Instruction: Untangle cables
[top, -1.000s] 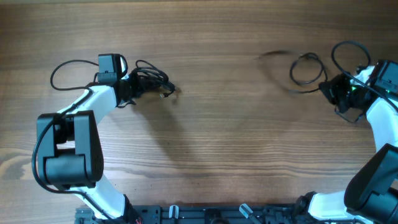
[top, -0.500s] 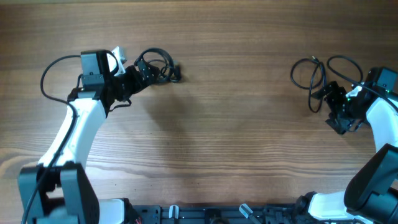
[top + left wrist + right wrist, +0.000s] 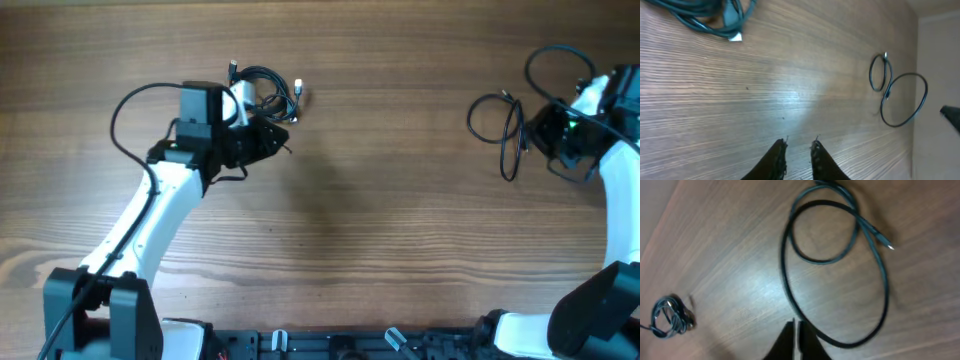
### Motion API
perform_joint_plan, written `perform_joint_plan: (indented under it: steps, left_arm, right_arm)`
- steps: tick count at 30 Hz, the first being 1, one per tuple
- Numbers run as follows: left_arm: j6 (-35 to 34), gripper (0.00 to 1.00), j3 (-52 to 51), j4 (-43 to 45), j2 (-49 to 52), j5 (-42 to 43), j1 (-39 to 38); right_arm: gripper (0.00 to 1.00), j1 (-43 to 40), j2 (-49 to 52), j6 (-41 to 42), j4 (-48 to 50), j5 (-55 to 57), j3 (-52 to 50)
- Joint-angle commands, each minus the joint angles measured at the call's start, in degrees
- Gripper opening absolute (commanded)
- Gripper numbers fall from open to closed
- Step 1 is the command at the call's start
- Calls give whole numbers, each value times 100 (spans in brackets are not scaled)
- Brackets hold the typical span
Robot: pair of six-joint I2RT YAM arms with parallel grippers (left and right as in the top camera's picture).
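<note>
A small tangle of black cables [image 3: 265, 90] with silvery plug ends lies just left of the middle of the table. My left gripper [image 3: 280, 140] hovers just in front of it, jaws slightly apart and empty. In the left wrist view the tangle [image 3: 705, 15] is at the top left, well away from the gripper [image 3: 799, 149]. One loose cable [image 3: 470, 118] lies in open loops at the right. My right gripper [image 3: 537, 130] is beside it, shut and empty. In the right wrist view the gripper [image 3: 796, 327] is just left of the cable's big loop [image 3: 785, 270], not holding it.
The arms' own thicker black wires [image 3: 125, 105] [image 3: 545, 55] arc beside the left arm and above the right arm. The wooden table [image 3: 390, 220] shows bare between the two cable groups. The loose cable also shows in the left wrist view [image 3: 885, 75].
My left arm swung right and let go of the tangle, which now lies beyond its fingers. My right gripper drew back from the loose cable, whose loose end has swung round into a second loop.
</note>
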Motion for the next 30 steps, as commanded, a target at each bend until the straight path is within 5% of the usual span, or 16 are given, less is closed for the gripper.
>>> perform_joint_plan:
  steps: [1, 5, 11, 16, 19, 20, 22, 29, 30]
  left_arm:
    - [11, 4, 0, -87, -72, -450, -247]
    - [11, 4, 0, -306, -70, -654, -501]
    - [11, 4, 0, -621, -70, -723, -813]
    - [31, 4, 0, -623, -70, -1043, -1073]
    - [31, 4, 0, -619, -70, -1222, -1255]
    - [31, 4, 0, -616, -70, -1488, -1344]
    - [28, 8, 2, -586, -72, -1637, -1360]
    - [7, 15, 664, -376, -72, -1797, -916]
    - [9, 25, 708, -223, -72, -1860, -774]
  right_arm:
    - [4, 289, 151, -129, 601, 136, -317]
    - [4, 435, 787, -109, 1609, 651, -651]
    - [4, 66, 2118, 44, 1818, 2374, -638]
    - [4, -800, 1755, 284, 1436, 2192, -299]
    - [5, -1051, 1578, 313, 1394, 671, 7]
    - [20, -1049, 1377, -96, 1436, -1025, 83]
    - [27, -970, 1311, -313, 1423, -2072, 83]
    - [72, -275, 1314, -398, 1257, -2354, 70]
    - [94, -142, 1311, -334, 1257, -2352, 70]
